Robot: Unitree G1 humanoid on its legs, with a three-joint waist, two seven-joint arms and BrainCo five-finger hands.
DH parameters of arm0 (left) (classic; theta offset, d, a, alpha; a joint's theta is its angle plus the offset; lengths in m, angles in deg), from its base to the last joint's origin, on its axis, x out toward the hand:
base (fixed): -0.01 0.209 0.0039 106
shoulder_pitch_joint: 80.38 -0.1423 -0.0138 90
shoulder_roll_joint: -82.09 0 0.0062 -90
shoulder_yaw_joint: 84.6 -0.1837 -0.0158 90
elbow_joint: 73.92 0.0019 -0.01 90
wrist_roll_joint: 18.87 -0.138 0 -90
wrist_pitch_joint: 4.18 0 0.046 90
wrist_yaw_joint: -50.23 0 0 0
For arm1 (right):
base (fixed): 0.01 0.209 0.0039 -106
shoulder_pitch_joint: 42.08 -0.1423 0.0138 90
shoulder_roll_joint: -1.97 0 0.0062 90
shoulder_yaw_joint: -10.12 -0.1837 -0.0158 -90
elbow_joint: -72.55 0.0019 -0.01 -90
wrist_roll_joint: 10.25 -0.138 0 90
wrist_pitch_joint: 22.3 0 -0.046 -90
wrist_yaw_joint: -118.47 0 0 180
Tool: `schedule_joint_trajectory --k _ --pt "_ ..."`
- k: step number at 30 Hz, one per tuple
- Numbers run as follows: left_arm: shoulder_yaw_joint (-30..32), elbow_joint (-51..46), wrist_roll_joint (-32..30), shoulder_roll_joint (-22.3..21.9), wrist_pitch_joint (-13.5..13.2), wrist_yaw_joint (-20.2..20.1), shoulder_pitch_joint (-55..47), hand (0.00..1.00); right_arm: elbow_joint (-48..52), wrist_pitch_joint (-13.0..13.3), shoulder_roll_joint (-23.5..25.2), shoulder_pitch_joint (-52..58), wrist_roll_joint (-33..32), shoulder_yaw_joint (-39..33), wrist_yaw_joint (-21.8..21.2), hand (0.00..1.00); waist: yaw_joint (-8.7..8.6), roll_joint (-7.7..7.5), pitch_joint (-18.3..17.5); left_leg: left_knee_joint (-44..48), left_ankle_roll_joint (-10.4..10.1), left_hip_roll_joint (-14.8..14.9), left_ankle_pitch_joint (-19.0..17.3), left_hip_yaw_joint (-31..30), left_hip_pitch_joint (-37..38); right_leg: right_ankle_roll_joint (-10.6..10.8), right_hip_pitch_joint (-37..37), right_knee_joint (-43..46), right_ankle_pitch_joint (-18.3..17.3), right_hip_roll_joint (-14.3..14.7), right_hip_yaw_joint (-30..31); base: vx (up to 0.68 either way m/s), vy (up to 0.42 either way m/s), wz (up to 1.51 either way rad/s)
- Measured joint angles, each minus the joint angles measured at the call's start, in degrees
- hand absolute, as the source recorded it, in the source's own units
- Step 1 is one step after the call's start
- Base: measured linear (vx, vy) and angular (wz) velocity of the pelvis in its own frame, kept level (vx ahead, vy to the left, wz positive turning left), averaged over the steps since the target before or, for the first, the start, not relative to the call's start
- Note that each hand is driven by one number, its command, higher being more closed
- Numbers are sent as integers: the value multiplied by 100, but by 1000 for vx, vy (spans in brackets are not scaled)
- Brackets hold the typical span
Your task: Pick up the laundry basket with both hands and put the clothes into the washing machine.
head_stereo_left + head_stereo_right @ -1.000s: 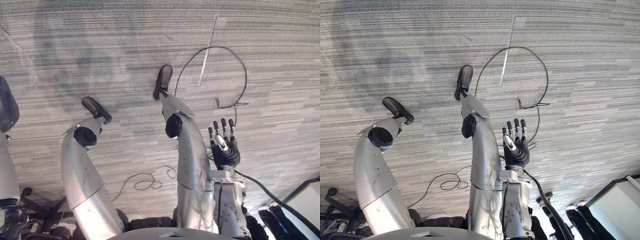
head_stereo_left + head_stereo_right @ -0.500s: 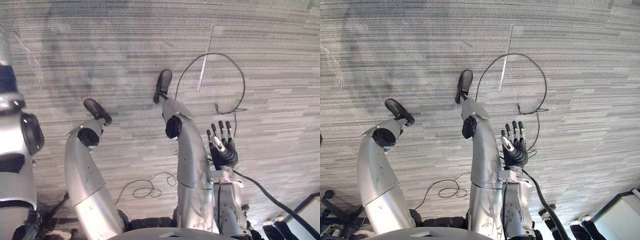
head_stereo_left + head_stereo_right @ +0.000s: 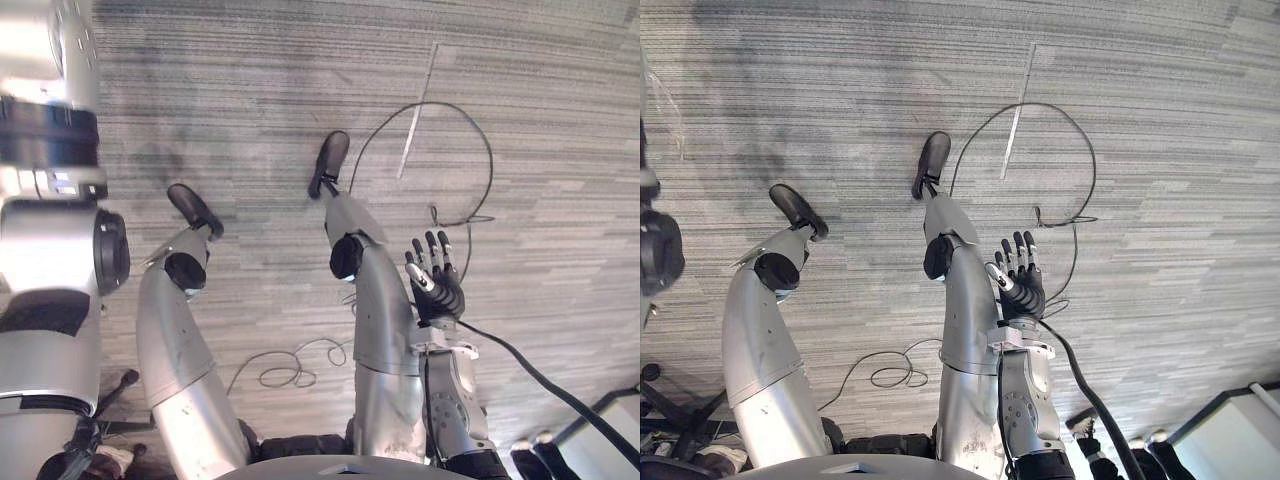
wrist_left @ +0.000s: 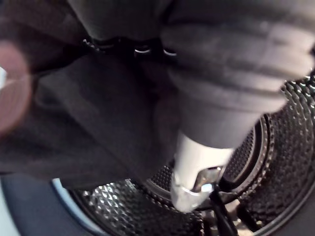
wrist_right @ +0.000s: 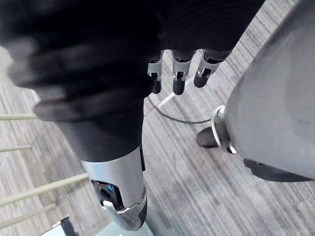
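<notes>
My left hand [image 4: 197, 167] is up at the washing machine's perforated steel drum [image 4: 275, 147], seen from its wrist view. A dark garment [image 4: 98, 113] hangs over its open fingers in front of the drum opening, with the thumb standing apart beside the cloth. My left arm [image 3: 50, 250] rises along the left side of the eye views. My right hand [image 3: 432, 282] hangs low over the grey carpet, fingers [image 5: 177, 73] straight and holding nothing.
Grey striped carpet [image 3: 250, 80] spreads ahead. A pale box corner [image 3: 615, 425] and a person's shoes [image 3: 530, 455] sit at the lower right, a chair base [image 3: 105, 415] at the lower left. Pale bars [image 5: 34, 189] lie beside my right hand.
My left arm has swung up and forward, now standing large at the left of the eye views. The right hand has shifted slightly inward and stays open.
</notes>
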Motion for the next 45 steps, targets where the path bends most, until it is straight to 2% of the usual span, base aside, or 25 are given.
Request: schedule_joint_trajectory --k 4,8,10,12,13,14,15,16,17,21,24,27,28,31,33,35,36,37,38,39,40,41,42,44,45 --pt "-142 353 3 17 40 -3 411 0 9 60 41 -2 8 36 21 0 -45 0 0 -81 17 -9 -5 103 6 43 35 -300 158 60 31 11 -20 -11" --pt "-44 866 121 68 117 -14 331 0 -4 -26 64 23 -5 161 26 0 -68 -7 3 -160 28 24 -16 301 411 108 388 -653 296 203 157 18 -34 -22" --pt "-59 1105 266 262 205 -153 20 0 100 -73 38 47 -6 240 97 0 13 -34 7 412 44 100 -18 -259 407 59 582 -451 225 328 346 6 -48 -52" --pt "-36 1173 337 502 259 -292 -317 0 219 -54 3 67 -7 218 174 0 -21 -68 -20 831 105 -54 -134 -983 31 22 599 -310 79 374 584 -32 -45 -50" --pt "192 1209 330 518 354 -305 -400 0 227 -32 -45 76 -8 144 248 0 -39 -93 -19 104 -7 -162 -152 -1149 219 141 609 -398 92 443 664 -81 -50 -62" --pt "321 1238 327 525 360 -303 -434 0 213 -38 -68 76 -5 117 252 0 8 -135 -17 -177 -388 -121 11 -1100 370 221 623 -449 57 479 643 -87 -59 -87" --pt "411 1323 318 572 370 -292 -444 0 206 -33 -56 82 -7 58 252 0 88 -208 -5 -221 -394 90 13 -767 433 377 435 -30 -289 340 604 5 -55 -72" --pt "415 1364 288 604 399 -267 -519 0 127 -36 -55 96 -4 50 251 0 65 -215 -1 -102 -336 127 57 -610 446 285 271 899 -469 173 693 74 -48 -46" --pt "527 1434 195 626 477 -252 -566 0 57 -46 -48 136 -5 65 239 0 16 -327 -9 202 -353 94 -88 -572 429 489 418 977 -843 96 847 91 -31 -36" --pt "783 1450 -96 946 695 -96 -334 0 62 -139 -194 139 -38 55 173 0 -81 -356 -4 642 -172 296 -484 -331 411 733 430 687 -506 286 1178 20 52 -59" --pt "201 1383 -776 1077 795 -84 393 0 182 -265 -139 228 -77 49 75 0 -88 -353 -5 716 66 414 -665 -110 424 922 807 -320 44 356 1203 -16 156 -54" --pt "-409 900 -2103 1190 855 0 659 0 587 -291 -120 339 -128 74 -81 0 0 -351 -4 725 245 411 -767 136 424 749 1115 -1094 371 -26 542 -47 182 -29" --pt "-538 786 -2661 1211 905 19 660 0 713 -287 -129 334 -130 75 -158 0 31 -351 -5 738 273 357 -787 167 412 856 1212 -1358 805 -75 398 -43 131 -4" --pt "-836 753 -3521 1311 1116 74 670 0 914 -239 -262 325 -125 70 -259 0 79 -351 -5 666 274 283 -786 222 407 866 1496 -2177 1263 13 357 -40 77 -7" --pt "-839 809 -3553 1314 1126 82 710 0 907 -235 -337 336 -121 11 -253 0 85 -343 -9 589 276 223 -786 219 404 869 1672 -2548 1422 8 279 -18 12 7" --pt "-828 986 -2225 1359 879 46 763 0 902 -251 -367 398 -20 -249 -163 0 109 -298 -32 527 295 92 -764 197 406 842 1816 -2881 1543 -35 199 -37 18 21" --pt "-847 997 -1280 1384 779 -10 847 0 892 -292 -410 401 -10 -324 -103 0 122 -297 -32 497 299 47 -749 180 405 895 1843 -2931 1608 -43 161 -26 6 22" --pt "-842 1002 285 1383 585 -71 1025 0 861 -341 -553 402 -4 -379 -16 0 150 -294 -33 499 298 3 -749 139 397 907 1928 -3038 1685 -51 118 -28 13 20" --pt "-843 1002 695 1384 517 -139 1133 0 843 -405 -652 403 11 -414 -1 0 174 -293 -34 517 298 -19 -749 123 397 892 1951 -3059 1711 -63 102 -17 14 12" --pt "-856 1003 642 1390 511 -150 1170 0 843 -422 -680 407 27 -434 2 0 190 -292 -35 524 298 -26 -749 119 397 887 1954 -3059 1723 -67 97 0 0 0" --pt "-1012 1003 7 1461 487 -139 1201 0 862 -432 -689 426 82 -537 -4 0 255 -291 -37 565 302 -34 -751 117 397 869 1956 -3059 1766 -80 95 -29 16 -8" --pt "-1173 1017 -1407 1614 587 -160 1073 0 911 -428 -687 428 97 -609 -40 0 268 -291 -37 602 306 -33 -753 98 397 856 1954 -3060 1817 -79 99 -36 16 -10" --pt "-1279 1024 -2063 1702 662 -238 977 0 928 -412 -688 429 92 -643 -67 0 264 -290 -37 618 312 -32 -757 86 397 858 1954 -3059 1832 -77 103 -37 2 -10" --pt "-1799 1010 -4029 1862 843 -467 531 0 957 -376 -702 553 14 -726 -233 0 269 -285 -39 612 335 -31 -770 64 397 855 1949 -3058 1835 -64 106 -49 -10 -4" --pt "-1919 993 -4430 1887 836 -511 404 0 960 -366 -721 602 -22 -727 -265 0 266 -285 -39 605 336 -30 -771 48 392 855 1948 -3058 1834 -58 104 -60 -21 -1"
